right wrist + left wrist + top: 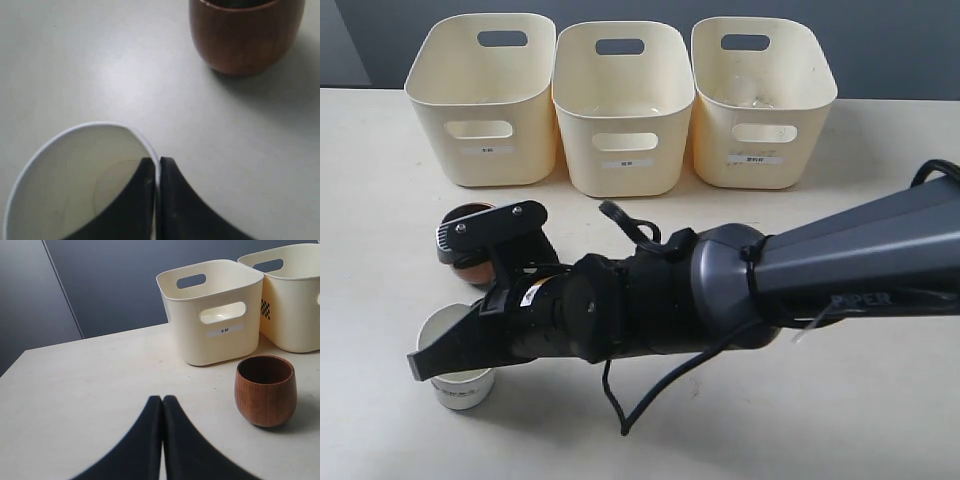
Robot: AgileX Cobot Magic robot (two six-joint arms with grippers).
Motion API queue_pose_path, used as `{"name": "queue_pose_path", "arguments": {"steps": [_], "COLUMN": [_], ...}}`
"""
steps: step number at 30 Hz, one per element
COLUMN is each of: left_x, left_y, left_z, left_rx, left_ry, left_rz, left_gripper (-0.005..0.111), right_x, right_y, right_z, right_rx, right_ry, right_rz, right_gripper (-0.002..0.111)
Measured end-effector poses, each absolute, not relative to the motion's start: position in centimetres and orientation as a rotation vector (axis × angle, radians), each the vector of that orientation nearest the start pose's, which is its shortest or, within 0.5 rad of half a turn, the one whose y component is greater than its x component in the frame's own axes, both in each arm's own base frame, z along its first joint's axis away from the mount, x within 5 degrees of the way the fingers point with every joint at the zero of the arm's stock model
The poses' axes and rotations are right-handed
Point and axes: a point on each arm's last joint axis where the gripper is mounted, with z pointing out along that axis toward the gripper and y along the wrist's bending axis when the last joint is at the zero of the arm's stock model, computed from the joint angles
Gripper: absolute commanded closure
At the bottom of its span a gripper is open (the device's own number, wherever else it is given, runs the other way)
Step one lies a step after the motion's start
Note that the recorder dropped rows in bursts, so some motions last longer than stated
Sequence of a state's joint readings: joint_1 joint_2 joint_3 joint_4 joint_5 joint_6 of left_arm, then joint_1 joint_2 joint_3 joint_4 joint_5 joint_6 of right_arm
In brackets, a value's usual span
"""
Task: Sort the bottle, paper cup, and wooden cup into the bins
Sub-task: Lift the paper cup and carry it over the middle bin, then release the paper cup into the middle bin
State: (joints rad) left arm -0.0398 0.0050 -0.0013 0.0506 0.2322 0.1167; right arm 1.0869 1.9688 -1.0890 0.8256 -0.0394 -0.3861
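The right gripper (156, 161), one finger inside, pinches the thin rim of the white tapered paper cup (75, 175); lifting could crumple the wall and let it slip.

Soft, even light makes the pale desk (880, 420) look bright. The wooden cup (245, 35) throws a faint gray shadow beside it. Up close, the black right pincer (156, 164) looks blurry and dark.

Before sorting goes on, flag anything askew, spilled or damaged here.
Only the paper cup: the right gripper is shut on its rim, one finger inside, one outside, and the rim looks slightly flattened there. The wooden cup and the three bins stand upright; nothing is spilled.
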Motion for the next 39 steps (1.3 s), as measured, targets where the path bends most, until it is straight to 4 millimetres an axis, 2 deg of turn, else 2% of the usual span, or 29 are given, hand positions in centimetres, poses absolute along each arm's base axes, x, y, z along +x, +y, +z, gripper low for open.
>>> {"name": "queue_pose_path", "arguments": {"steps": [4,7,11,17,20,22,25,33,36,39], "left_x": [5.6,5.6,5.6,5.6,5.6,5.6,5.6,5.6,5.6,5.6], "left_y": [-0.1,-0.1,-0.1,-0.1,-0.1,-0.1,-0.1,-0.1,-0.1,-0.1], "left_z": [19.2,19.2,19.2,19.2,19.2,19.2,19.2,19.2,19.2,19.2], "left_rx": [0.168,0.168,0.168,0.168,0.168,0.168,0.168,0.168,0.168,0.168], "left_ry": [1.712,1.712,1.712,1.712,1.712,1.712,1.712,1.712,1.712,1.712], "left_rz": [0.103,0.103,0.103,0.103,0.103,0.103,0.103,0.103,0.103,0.103], "left_gripper": [0.107,0.107,0.107,0.107,0.107,0.107,0.107,0.107,0.107,0.107], "right_x": [19.0,19.1,20.3,23.2,25.0,26.0,27.3,28.5,29.1,30.7], "right_y": [35.4,35.2,33.9,30.9,28.7,27.8,26.7,24.9,24.6,24.2], "right_z": [15.2,17.5,20.5,24.3,26.7,27.5,28.4,29.6,29.1,27.6], "right_rx": [-0.768,-0.773,-0.72,-0.579,-0.508,-0.463,-0.373,-0.236,-0.206,-0.195], "right_ry": [2.29,2.219,2.147,2.064,1.959,1.895,1.799,1.642,1.624,1.65], "right_rz": [0.703,0.723,0.741,0.733,0.67,0.618,0.535,0.302,0.244,0.197], "right_gripper": [0.108,0.108,0.108,0.108,0.108,0.108,0.108,0.108,0.108,0.108]}}
